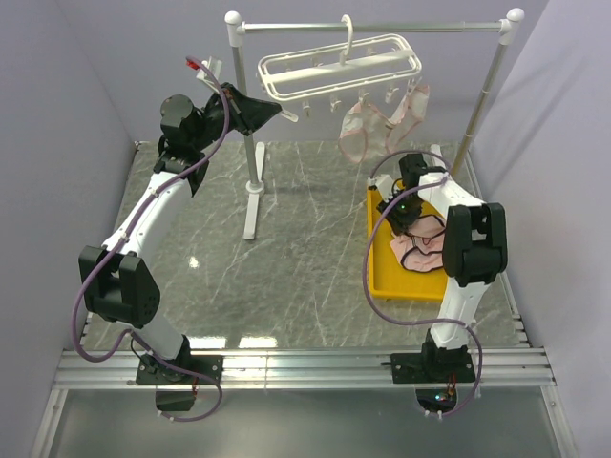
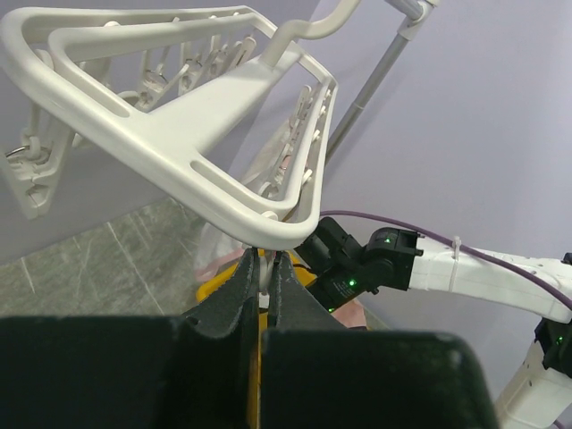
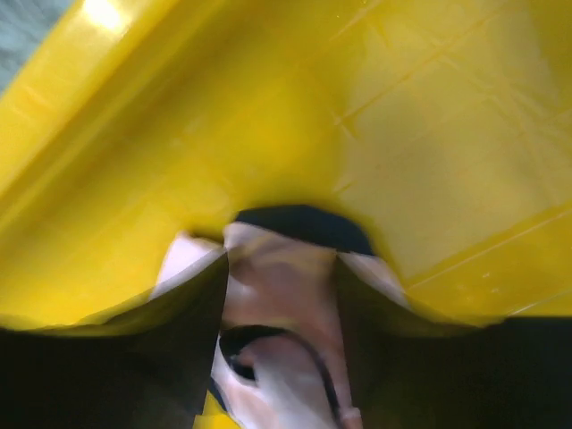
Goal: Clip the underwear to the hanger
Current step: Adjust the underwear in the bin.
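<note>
the left gripper [image 2: 265, 259] has its jaws pinched shut on a white clip below the left end of the hanger [image 2: 179, 134], which hangs from the grey rail [image 1: 382, 27] with two pink briefs [image 1: 358, 134] clipped at its right end. the right gripper [image 3: 281, 268] is down in the yellow tray [image 1: 382, 281] at the table's right edge, its jaws apart either side of the navy-trimmed underwear [image 3: 286, 295] and not closed on it.

Behind: hanger [image 1: 342, 65] on rail [image 1: 430, 27]; underwear [image 1: 361, 134] hanging beneath its right end; more, perhaps one piece, in tray [image 1: 391, 281] at right.
</note>
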Robot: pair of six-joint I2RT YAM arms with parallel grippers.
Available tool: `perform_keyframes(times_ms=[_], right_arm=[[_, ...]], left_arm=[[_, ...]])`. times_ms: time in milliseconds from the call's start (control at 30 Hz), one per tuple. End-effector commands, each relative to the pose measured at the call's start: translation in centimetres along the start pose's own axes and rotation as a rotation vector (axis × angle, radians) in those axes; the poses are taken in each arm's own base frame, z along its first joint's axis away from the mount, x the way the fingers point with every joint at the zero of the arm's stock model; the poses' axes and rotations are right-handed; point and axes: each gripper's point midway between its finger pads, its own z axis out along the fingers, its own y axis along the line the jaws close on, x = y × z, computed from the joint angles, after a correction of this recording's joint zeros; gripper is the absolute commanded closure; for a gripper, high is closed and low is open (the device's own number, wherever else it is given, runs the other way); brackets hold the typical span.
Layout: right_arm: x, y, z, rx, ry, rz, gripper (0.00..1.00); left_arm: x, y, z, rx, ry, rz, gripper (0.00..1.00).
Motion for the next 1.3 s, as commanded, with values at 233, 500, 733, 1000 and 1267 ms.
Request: perform_keyframes(times_ms=[233,500,733,1000,1267], right_arm=[[-2.2,-0.9,-3.3,0.09,-0.104,0.058,1.0],[-6.4,2.1,-15.5,-0.006,-0.447,0.069,1.0],[-5.4,6.8,-22.1,-0.163,-0.575,0.006,1.0],[-1.7,5.1,-17.3,-0.184,-0.447,-0.016,1.0],[0.0,3.2,-13.4,-0.205,-0.408,0.107,1.0]], left_arm=[[-2.3,-1.3,0.1,0.033,-0.057,0.035,1.0],[-2.5,-1.6,-0.1,0.034,-0.054,0.047,1.0],[-2.4,-1.6,-0.1,0.034,-0.053,0.041,1.0],[-2.6,-1.8,-0.1,0.038,-0.056,0.039,1.0],[-2.2,-1.3,0.1,0.038,-0.05,0.029,1.0]])
